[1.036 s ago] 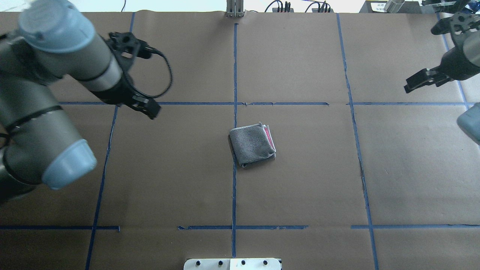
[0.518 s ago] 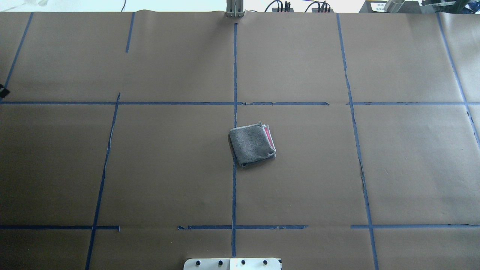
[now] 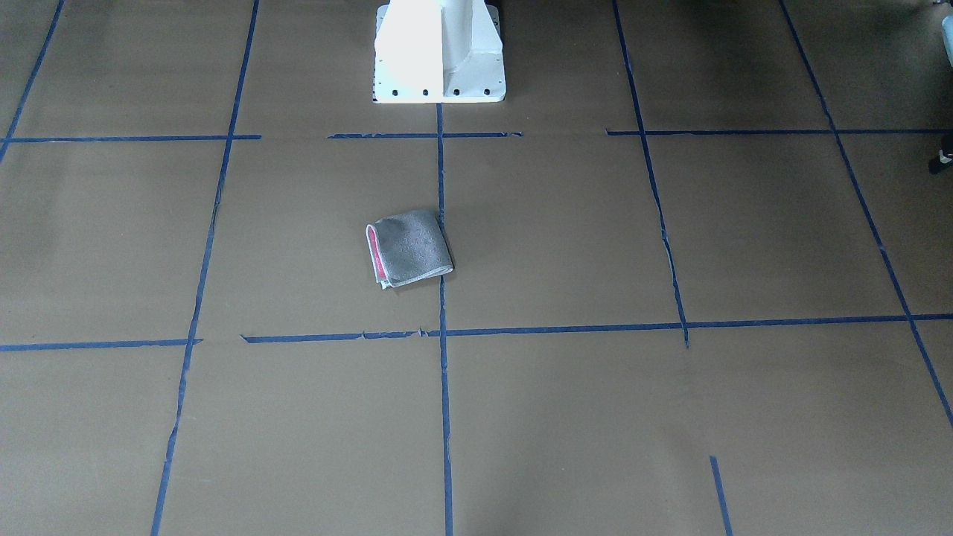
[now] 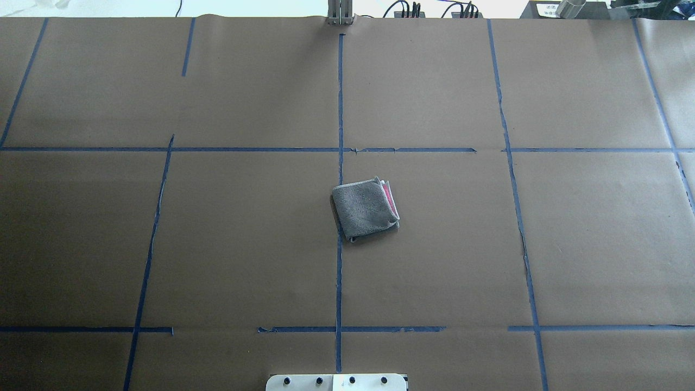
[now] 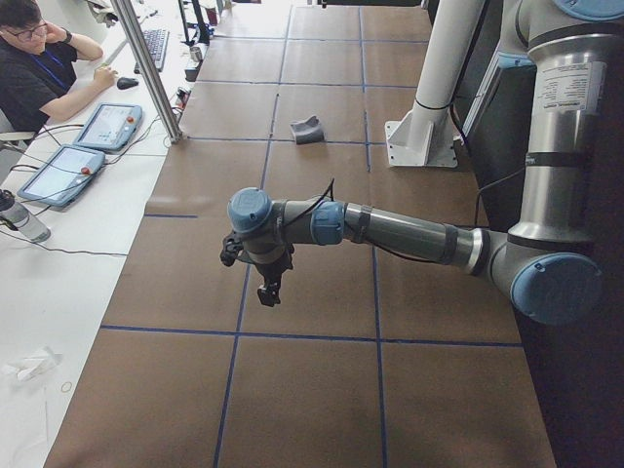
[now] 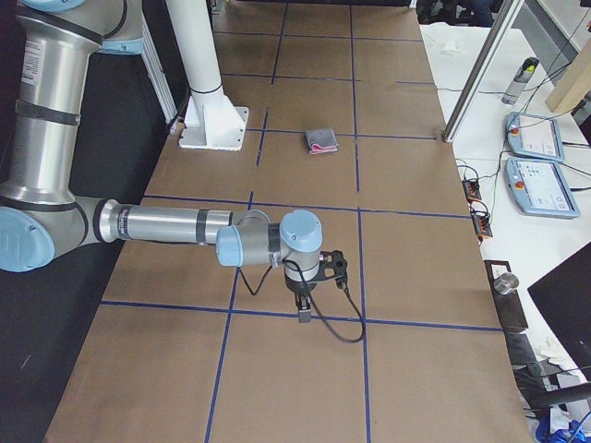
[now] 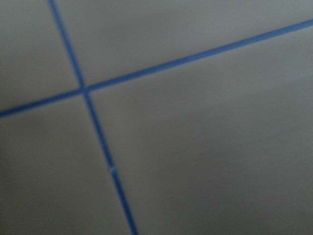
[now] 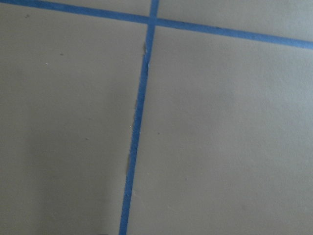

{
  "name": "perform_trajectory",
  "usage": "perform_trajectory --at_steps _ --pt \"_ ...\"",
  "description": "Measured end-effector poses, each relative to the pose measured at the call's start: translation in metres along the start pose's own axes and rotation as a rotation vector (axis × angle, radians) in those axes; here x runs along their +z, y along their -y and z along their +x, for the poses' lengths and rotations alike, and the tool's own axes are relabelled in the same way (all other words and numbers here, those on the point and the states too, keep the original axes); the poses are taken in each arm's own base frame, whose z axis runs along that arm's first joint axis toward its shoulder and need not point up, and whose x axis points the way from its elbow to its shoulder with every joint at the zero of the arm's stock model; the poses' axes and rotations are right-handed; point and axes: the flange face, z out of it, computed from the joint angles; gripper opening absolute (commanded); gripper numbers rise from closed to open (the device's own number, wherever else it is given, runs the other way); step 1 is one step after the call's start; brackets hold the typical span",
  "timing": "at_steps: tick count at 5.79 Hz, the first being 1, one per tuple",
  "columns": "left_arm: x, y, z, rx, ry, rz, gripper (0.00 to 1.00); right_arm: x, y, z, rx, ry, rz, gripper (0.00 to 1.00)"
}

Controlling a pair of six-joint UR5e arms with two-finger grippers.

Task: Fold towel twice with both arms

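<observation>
The towel (image 4: 365,209) lies folded into a small square at the table's middle, grey face up, with a pink strip along one edge. It also shows in the front view (image 3: 409,248) and both side views (image 5: 308,129) (image 6: 322,140). Both arms are out of the overhead view. The left gripper (image 5: 268,288) hangs pointing down over bare table far from the towel, toward the table's left end. The right gripper (image 6: 303,309) hangs the same way toward the right end. I cannot tell whether either is open or shut. Both wrist views show only brown paper and blue tape.
The white pedestal base (image 3: 439,52) stands at the robot's side of the table. Blue tape lines (image 4: 339,108) grid the brown paper. A metal post (image 5: 146,68) and an operator (image 5: 39,68) with tablets are at the far side. A black sliver (image 3: 942,160) shows at the front view's right edge.
Both arms have swung outward and left the overhead view. The towel has not moved.
</observation>
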Motion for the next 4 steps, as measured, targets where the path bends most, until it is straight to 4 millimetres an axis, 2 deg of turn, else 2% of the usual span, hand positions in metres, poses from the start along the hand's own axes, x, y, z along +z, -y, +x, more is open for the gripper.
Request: perform_trajectory --at_steps 1,2,4 --pt "0.01 -0.015 -0.024 -0.011 0.001 0.0 1.0 0.007 -0.008 0.011 0.025 0.025 -0.004 1.0" --pt "0.018 -0.028 -0.035 -0.003 0.001 0.0 1.0 0.01 -0.01 0.012 0.034 0.059 -0.004 1.0" --pt "0.026 -0.04 -0.045 -0.005 0.021 -0.012 1.0 0.01 -0.009 0.011 0.028 0.093 -0.001 1.0"
